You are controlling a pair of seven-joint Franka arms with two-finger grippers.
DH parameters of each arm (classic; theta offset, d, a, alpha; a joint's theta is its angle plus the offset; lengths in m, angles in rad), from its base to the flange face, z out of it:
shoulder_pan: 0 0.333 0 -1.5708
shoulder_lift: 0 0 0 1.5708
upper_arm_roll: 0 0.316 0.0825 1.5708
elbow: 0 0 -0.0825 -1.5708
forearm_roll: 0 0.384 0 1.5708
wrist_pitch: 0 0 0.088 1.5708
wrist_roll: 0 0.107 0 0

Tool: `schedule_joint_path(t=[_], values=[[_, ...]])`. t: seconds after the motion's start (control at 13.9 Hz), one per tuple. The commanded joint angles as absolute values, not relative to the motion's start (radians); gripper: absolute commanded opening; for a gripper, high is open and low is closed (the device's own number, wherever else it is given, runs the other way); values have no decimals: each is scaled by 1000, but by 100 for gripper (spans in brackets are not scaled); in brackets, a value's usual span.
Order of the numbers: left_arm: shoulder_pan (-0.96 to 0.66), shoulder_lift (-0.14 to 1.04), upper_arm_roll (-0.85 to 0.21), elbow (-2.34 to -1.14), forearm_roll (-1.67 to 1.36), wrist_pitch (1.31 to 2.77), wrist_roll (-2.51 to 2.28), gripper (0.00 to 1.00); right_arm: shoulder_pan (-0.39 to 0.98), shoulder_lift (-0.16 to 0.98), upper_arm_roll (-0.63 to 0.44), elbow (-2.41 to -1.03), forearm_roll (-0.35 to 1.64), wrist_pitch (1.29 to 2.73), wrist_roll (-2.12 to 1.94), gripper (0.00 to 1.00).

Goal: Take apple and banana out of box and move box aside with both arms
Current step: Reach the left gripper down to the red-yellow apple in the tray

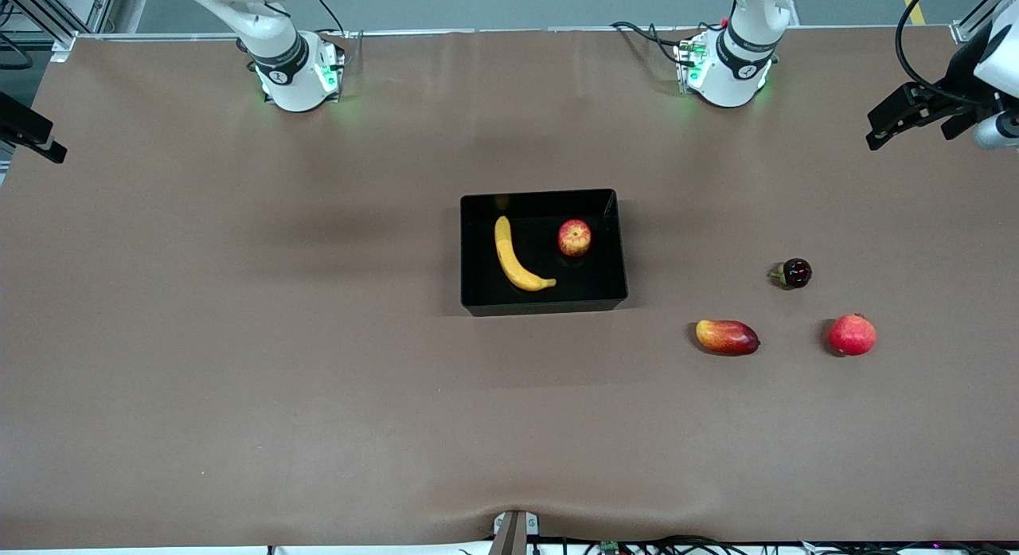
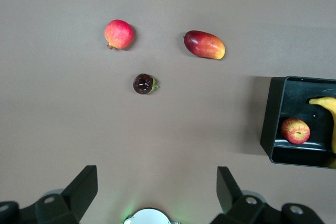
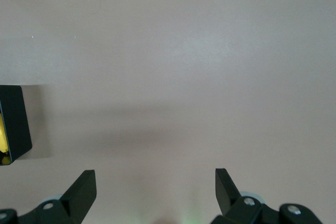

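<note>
Plainly, nothing of the task is done yet. Biggest on the brown table (image 1: 239, 380) is the box (image 1: 544, 300), a shallow glossy black tray at the middle of the tabletop. Both task fruits lie inside it: the banana (image 1: 516, 257) curves along the side toward the right arm's end, and the apple (image 1: 574, 237) sits at about two o'clock from the banana, well apart from it.

Outside the box, toward the left arm's end, three other fruits rest on the table. The oblong red-yellow mango (image 1: 726, 337) lies at about four o'clock from the box, a plain red round fruit (image 1: 852, 335) beside it, and a small dark purple fruit (image 1: 794, 273) at about eleven o'clock from the round one.

Each arm hangs high at its own end of the table. The left gripper (image 2: 156, 192) has its jaws spread wide with nothing between them; the right gripper (image 3: 155, 191) is likewise wide and empty over bare table, the box's edge just in its view.

My judgement: both fruits must still be lifted out, then the box shifted aside by both arms.
</note>
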State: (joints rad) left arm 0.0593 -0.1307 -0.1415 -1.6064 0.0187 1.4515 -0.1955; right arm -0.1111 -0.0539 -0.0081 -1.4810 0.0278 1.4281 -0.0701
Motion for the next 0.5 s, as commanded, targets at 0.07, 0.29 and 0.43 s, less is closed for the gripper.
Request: schedule_joint_path(t=[0.07,0.29,0.43], values=[[60,-123,-140,-1583,2,1428,-193,100,-132,-61,5,-1482,23,1422,-77,100],[45,-88,-162,-1585,8,1422,-202,100,-132,-61,5,-1482,23,1422,-77,100],[44,-48,-242,-1591,2,1439,-286,100,-132,-61,5,-1482,23,1422,-75,100]])
